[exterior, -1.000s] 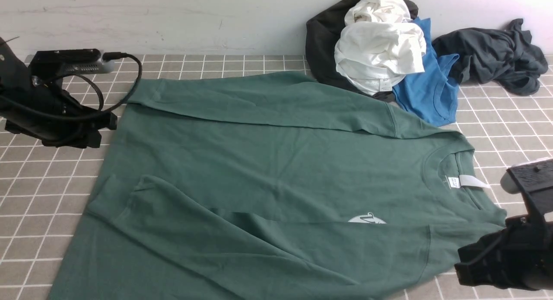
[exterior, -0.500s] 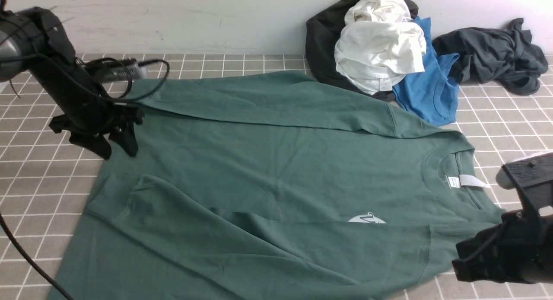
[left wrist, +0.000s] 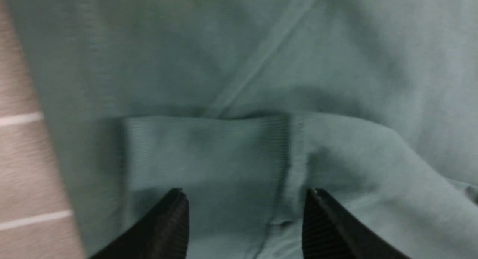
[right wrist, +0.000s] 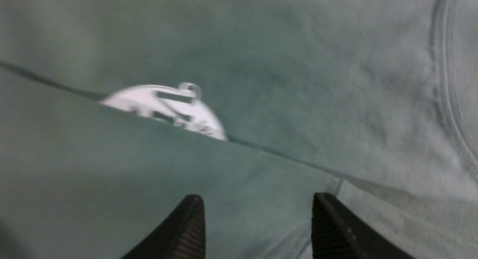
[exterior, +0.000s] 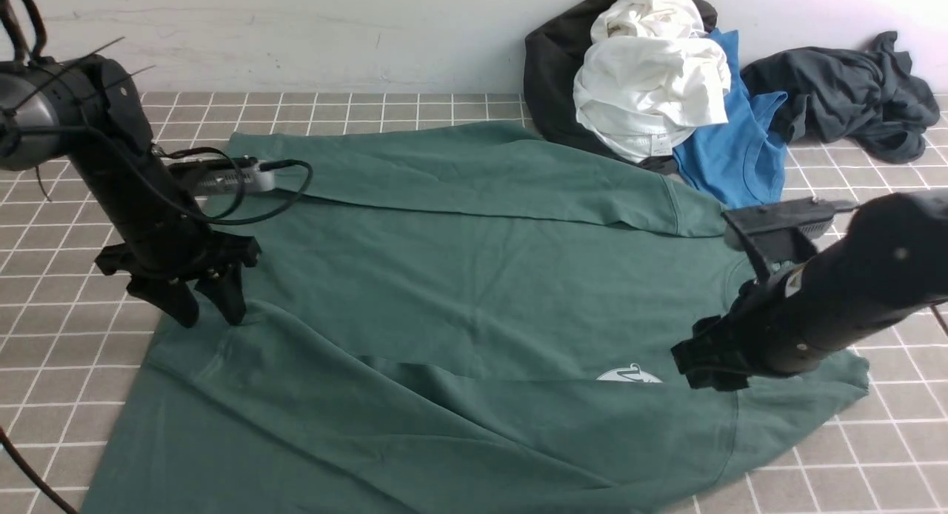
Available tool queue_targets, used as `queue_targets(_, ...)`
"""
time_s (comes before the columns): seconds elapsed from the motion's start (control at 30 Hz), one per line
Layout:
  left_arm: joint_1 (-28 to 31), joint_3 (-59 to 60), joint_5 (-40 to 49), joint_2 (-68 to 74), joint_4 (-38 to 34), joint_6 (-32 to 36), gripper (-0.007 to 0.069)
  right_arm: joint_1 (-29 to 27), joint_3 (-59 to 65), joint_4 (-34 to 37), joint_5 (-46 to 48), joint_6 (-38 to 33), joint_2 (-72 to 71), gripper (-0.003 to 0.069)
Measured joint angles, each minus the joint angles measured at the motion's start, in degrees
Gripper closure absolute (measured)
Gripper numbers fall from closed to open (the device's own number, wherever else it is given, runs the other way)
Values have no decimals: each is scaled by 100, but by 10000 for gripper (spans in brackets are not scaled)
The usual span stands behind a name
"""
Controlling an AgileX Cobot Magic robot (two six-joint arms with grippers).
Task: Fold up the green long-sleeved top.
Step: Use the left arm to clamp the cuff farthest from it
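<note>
1. As it lies spread across the tiled surface (exterior: 59,366), the green long-sleeved top (exterior: 474,277) fills most of the front view; its collar points to the robot's right and its hem to the left; both sleeves are laid in over the body.
2. Heap of other clothes (exterior: 652,77) sits against the far wall; its blue T-shirt (exterior: 733,158) lies just beside the top's far shoulder; judged risk: a fold carried that way could snag it.
3. Left gripper (exterior: 208,312) points down at the hem end; fingers wide, nothing between them.
4. Right gripper (right wrist: 257,205) hangs low over the chest; fingers wide, likewise empty.
5. Cuff (left wrist: 205,150) of the near sleeve lies directly ahead of the left fingers; judged risk: a shallow pinch would lift the sleeve alone and undo its fold.
6. White logo (right wrist: 168,109) is half covered by the sleeve edge; judged risk: unequal lifting by the two arms would skew the crease.
</note>
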Motion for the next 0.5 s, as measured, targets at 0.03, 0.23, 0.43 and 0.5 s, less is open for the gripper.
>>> queue_targets(0.03, -51, 2, -18, 0, 22, 1, 240, 0, -9, -145, 0, 256, 112, 281)
queue_targets(0.23, -254, 2, -119, 0, 412, -17, 240, 2, -54, -834, -24, 1156, 665, 299)
queue_targets(0.43, -254, 2, -223, 0, 911, -195, 240, 2, -83, -957, -4, 1160, 687, 497)
queue_targets(0.5, -254, 2, -241, 0, 973, -257, 240, 2, -83, -962, -16, 1141, 682, 583)
